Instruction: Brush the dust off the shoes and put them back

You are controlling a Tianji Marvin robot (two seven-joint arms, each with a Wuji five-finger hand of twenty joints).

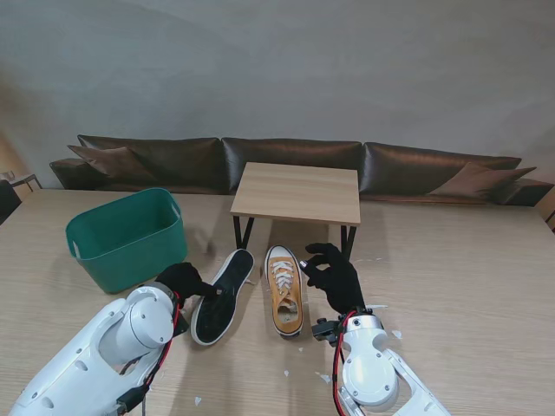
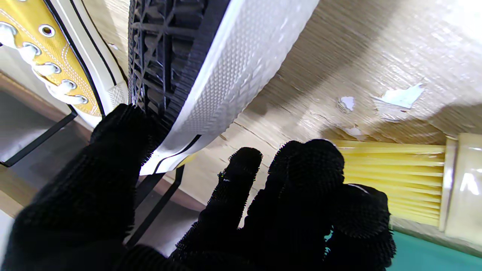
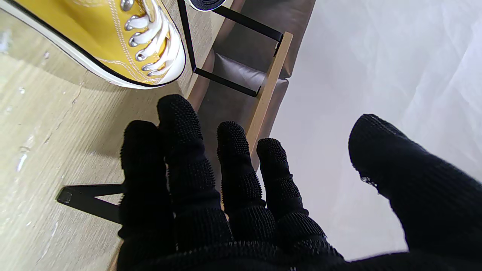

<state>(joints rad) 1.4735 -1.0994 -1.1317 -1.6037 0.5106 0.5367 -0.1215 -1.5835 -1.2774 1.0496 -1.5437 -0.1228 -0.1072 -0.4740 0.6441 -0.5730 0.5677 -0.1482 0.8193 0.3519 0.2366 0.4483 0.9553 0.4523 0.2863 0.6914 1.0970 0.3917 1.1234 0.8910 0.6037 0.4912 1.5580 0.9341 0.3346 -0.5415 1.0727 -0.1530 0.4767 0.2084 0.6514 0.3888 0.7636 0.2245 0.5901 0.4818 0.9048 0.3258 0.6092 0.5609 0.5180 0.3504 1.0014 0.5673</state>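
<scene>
Two shoes lie side by side on the bench, near the small table.
The left shoe (image 1: 222, 295) is tipped sole-up, left hand (image 1: 184, 280) touching it; upright right shoe (image 1: 284, 289) sits beside the right hand (image 1: 333, 276), fingers (image 3: 180, 124) spread, empty. Brush (image 2: 414, 180) lies by the left hand.

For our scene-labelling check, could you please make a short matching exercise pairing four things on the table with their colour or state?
Things:
1. plastic basket
2. shoe near the left hand
3. shoe near the right hand
4. small wooden table

States:
A. upright, laces showing
B. green
C. tipped on its side, black sole showing
D. stands on black legs

Pairs: 1-B, 2-C, 3-A, 4-D
</scene>
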